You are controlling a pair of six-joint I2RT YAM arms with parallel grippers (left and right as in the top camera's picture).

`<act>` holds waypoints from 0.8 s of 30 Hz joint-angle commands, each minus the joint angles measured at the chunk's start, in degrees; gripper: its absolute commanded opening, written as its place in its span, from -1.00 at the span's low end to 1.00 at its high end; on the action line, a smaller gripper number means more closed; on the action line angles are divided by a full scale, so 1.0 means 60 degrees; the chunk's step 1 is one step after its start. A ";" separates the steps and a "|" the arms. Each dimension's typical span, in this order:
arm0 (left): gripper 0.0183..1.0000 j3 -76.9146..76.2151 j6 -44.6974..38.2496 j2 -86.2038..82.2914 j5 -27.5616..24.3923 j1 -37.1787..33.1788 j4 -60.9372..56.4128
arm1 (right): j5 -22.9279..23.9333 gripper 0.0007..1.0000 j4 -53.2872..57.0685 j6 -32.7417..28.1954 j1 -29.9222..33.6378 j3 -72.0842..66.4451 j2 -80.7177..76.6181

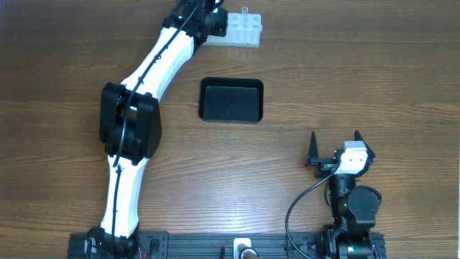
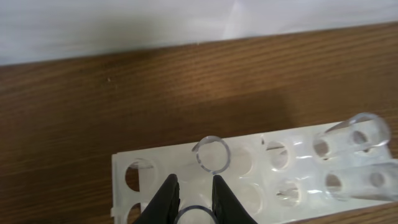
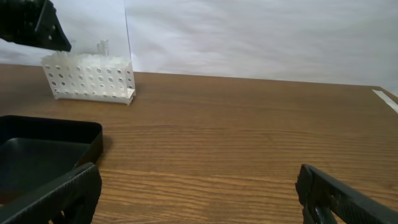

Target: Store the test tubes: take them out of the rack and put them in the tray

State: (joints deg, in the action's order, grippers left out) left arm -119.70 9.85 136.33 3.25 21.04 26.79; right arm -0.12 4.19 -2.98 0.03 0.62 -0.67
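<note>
The white rack point(image 1: 242, 32) stands at the table's far edge, and a clear test tube point(image 1: 246, 11) sticks up from it. My left gripper point(image 1: 218, 23) hangs over the rack's left end. In its wrist view the left gripper point(image 2: 194, 183) is shut on the rim of a test tube point(image 2: 196, 215) that stands in the rack point(image 2: 249, 174). Another tube point(image 2: 211, 154) stands just past the fingertips, and two more tubes point(image 2: 356, 134) lean at the rack's other end. The black tray point(image 1: 231, 99) lies in the middle of the table. My right gripper point(image 1: 336, 150) rests open near the front right, holding nothing.
In the right wrist view the tray's point(image 3: 37, 149) corner lies close to one finger and the rack point(image 3: 90, 78) stands far off against a white wall. Bare wood spreads between tray and right gripper point(image 3: 199, 186).
</note>
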 commanded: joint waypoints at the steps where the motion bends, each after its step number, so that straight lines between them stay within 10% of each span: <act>1: -0.90 -0.0091 -0.0073 -0.0918 0.0087 -0.0098 -0.0007 | -0.0113 0.99 0.0018 0.0055 0.0018 -0.0051 0.0066; 24: -0.91 -0.0095 0.0973 -0.3286 -0.1118 -0.0087 0.3694 | -0.0113 0.98 0.0018 0.0055 0.0018 -0.0051 0.0066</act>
State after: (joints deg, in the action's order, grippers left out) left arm -119.70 11.84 120.38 1.34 20.86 44.53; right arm -0.14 4.21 -3.01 0.03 0.62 -0.67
